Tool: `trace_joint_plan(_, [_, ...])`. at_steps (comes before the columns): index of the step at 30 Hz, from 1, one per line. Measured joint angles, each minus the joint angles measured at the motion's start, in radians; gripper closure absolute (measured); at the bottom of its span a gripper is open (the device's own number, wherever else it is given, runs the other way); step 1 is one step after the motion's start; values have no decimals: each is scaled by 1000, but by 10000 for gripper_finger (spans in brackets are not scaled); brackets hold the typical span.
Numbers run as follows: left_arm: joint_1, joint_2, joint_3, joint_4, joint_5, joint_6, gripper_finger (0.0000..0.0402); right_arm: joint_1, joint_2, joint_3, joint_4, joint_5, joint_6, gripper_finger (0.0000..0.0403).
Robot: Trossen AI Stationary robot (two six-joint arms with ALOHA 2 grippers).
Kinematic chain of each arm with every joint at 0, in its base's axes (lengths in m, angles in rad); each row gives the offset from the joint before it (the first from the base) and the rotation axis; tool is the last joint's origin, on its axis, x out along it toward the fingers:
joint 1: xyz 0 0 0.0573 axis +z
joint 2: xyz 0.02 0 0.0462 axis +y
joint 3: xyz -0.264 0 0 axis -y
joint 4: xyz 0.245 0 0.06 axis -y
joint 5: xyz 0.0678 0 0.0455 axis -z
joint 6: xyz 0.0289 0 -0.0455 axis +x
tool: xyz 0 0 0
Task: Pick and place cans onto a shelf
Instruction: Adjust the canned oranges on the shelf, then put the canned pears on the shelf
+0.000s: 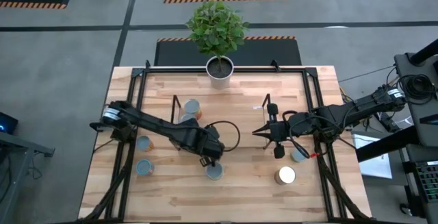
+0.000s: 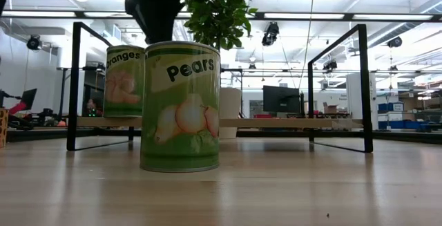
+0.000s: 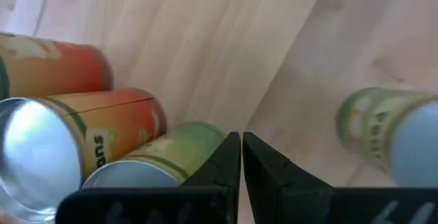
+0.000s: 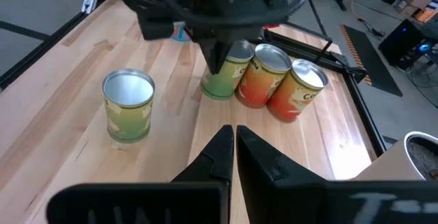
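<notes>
A green "Pears" can stands upright on the table near its front; it also shows in the low view and the right wrist view. Three cans stand in a row at the shelf's left end: a green one and two orange ones. My left gripper is shut and empty, pointing down between the green can and the Pears can. My right gripper is shut and empty over the table's middle, pointing left. My left gripper's shut fingers stand a little clear of the green can, coming from above.
Two more cans stand at the left, and two at the right near my right arm. A white plant pot stands at the far edge. A black frame borders the table.
</notes>
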Motion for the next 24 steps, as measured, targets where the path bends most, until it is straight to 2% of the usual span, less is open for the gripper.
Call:
trace_joint_plan(11, [2,27,0,-82,-37,-69,402,0,0,0,-1,0,1,394])
trace_joint_plan(20, [1,22,5,-82,-40,-74,402,0,0,0,-1,0,1,394])
trace_joint_plan(24, [-29,20,71,-73,-114,-2,402,0,0,0,-1,0,1,394])
